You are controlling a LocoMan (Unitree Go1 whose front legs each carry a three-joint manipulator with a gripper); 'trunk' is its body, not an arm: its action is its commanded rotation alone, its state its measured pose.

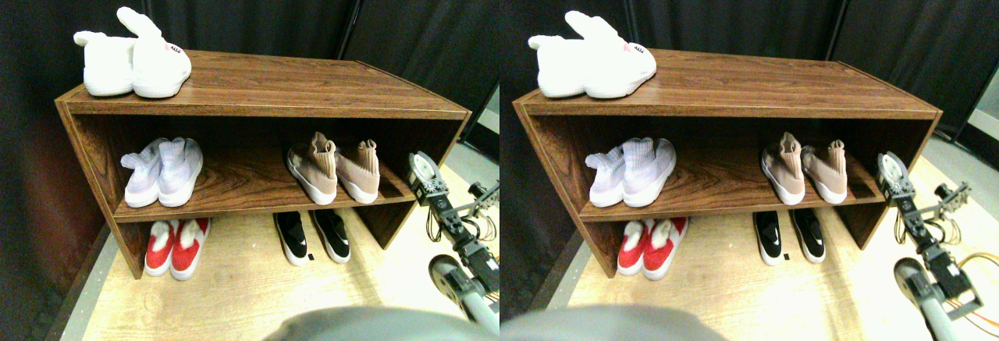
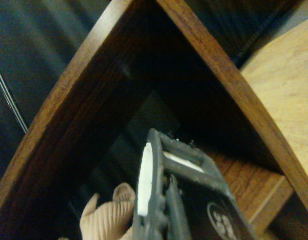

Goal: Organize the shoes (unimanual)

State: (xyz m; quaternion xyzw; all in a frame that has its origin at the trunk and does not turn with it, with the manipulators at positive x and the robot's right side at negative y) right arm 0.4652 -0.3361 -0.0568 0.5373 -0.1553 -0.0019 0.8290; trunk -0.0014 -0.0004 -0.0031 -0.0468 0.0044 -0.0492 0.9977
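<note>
Front view: we see the tan shoes point(image 1: 334, 171) side by side on the middle board of the wooden rack point(image 1: 257, 95), right gripper point(image 1: 425, 179) just beside its right end. Wrist view: one tan collar point(image 2: 107, 218) beside the jaw; we cannot tell the jaws' state.

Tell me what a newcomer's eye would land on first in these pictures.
First, the wooden shoe rack, with a bright white fluffy pair on its top at the left end. Next, the red pair on the floor under the rack's left side, and the tan sock sneakers on the right of the middle shelf. The right gripper is raised just off the rack's right end, close to the tan pair.
</note>
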